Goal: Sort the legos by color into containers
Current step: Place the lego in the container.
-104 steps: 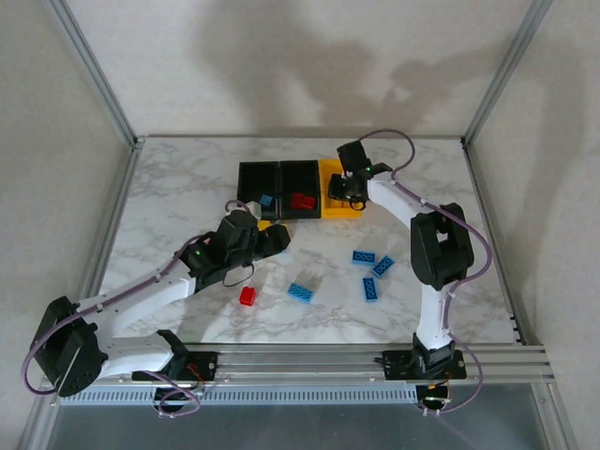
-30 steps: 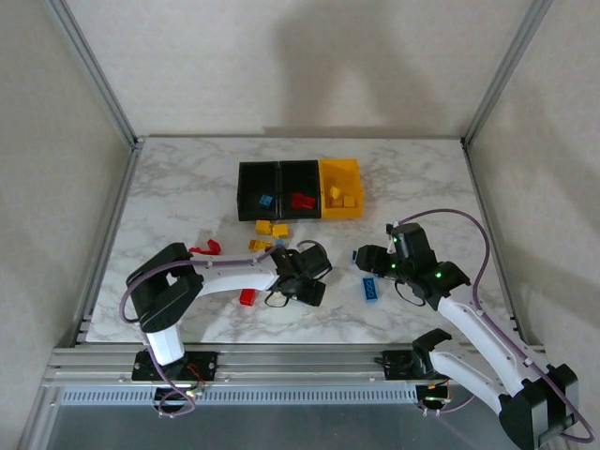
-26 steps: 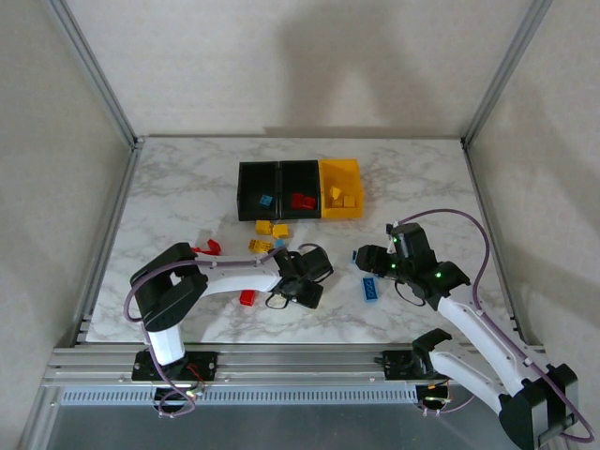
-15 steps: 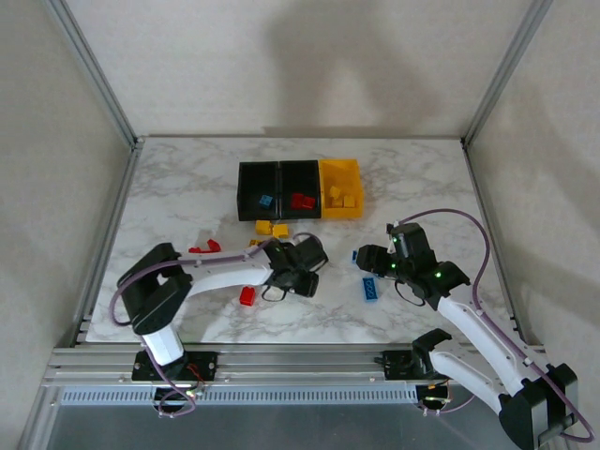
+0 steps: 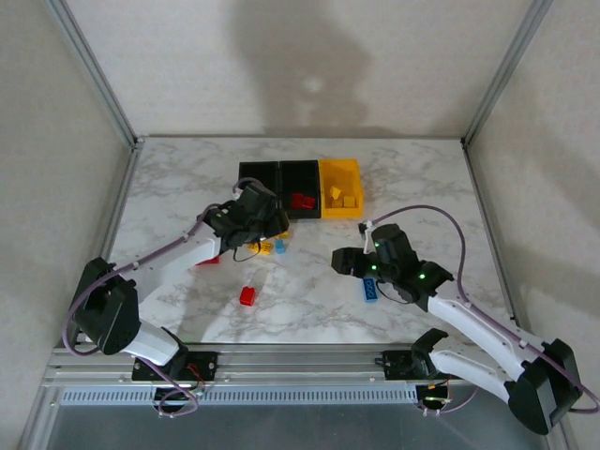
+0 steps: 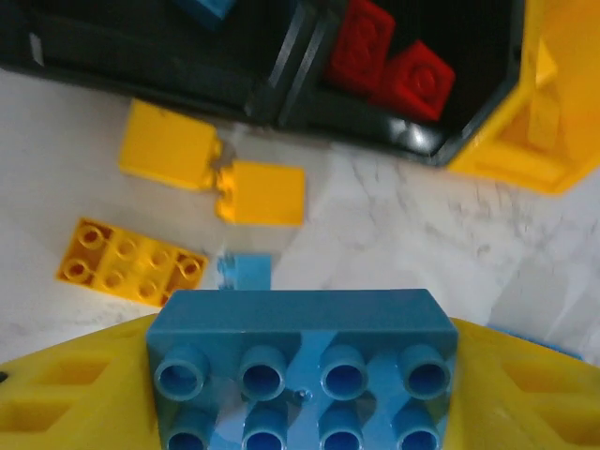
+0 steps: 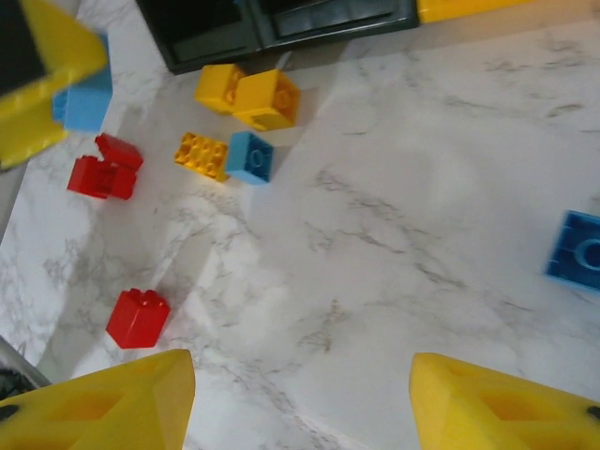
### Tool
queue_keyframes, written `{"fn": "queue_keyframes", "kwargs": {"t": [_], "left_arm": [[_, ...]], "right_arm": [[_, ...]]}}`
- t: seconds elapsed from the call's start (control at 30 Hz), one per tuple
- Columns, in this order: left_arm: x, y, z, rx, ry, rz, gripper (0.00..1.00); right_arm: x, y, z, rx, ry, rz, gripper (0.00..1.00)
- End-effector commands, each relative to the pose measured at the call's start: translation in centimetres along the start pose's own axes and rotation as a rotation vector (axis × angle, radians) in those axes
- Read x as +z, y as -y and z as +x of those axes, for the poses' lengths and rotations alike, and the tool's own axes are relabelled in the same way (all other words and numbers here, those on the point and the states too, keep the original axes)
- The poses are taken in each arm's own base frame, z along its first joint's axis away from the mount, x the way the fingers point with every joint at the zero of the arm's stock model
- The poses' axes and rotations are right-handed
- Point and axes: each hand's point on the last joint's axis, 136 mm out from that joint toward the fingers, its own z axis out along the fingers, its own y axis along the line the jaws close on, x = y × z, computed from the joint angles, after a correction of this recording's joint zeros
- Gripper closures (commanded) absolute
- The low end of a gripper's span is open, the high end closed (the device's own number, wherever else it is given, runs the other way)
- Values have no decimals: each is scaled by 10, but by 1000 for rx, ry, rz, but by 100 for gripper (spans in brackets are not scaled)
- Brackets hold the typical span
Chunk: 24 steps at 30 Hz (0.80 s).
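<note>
My left gripper (image 6: 300, 375) is shut on a blue eight-stud lego (image 6: 300, 328), held above the table just in front of the containers; from above it (image 5: 265, 223) hangs by the left black bin (image 5: 251, 172). The middle black bin (image 5: 301, 180) holds red legos (image 6: 389, 70), and the yellow bin (image 5: 339, 180) holds yellow ones. My right gripper (image 7: 300, 403) is open over bare marble, with nothing between its fingers (image 7: 103, 403). Loose yellow legos (image 7: 248, 94), a small blue lego (image 7: 251, 157) and red legos (image 7: 138, 318) lie ahead of it.
Another blue lego (image 5: 370, 289) lies under my right arm, and shows at the right edge of the right wrist view (image 7: 577, 248). A red pair (image 7: 103, 167) sits left of the yellow pile. The marble table ends at a metal rail (image 5: 300, 356) near the arm bases.
My left gripper closed on the blue lego, lifted it and carried it up-left toward the black bins. My right gripper moved back from the yellow bin over the table and opened wider.
</note>
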Motion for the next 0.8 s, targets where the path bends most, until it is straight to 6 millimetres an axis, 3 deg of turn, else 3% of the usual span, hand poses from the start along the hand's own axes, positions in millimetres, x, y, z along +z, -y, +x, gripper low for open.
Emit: {"fn": "queue_keyframes", "kwargs": {"t": [0.0, 0.17, 0.4, 0.53, 0.77], "left_arm": [[-3, 1, -36, -171, 80, 40, 43], [0, -2, -80, -386, 179, 73, 43], [28, -4, -111, -534, 239, 14, 43], [49, -19, -119, -636, 265, -29, 42], [83, -11, -129, -671, 250, -54, 42]], "right_arm": [[5, -36, -23, -61, 58, -82, 39], [15, -45, -24, -70, 55, -78, 39], [11, -36, -17, -55, 62, -41, 40], [4, -33, -17, -52, 77, -26, 40], [2, -26, -17, -47, 85, 6, 40]]}}
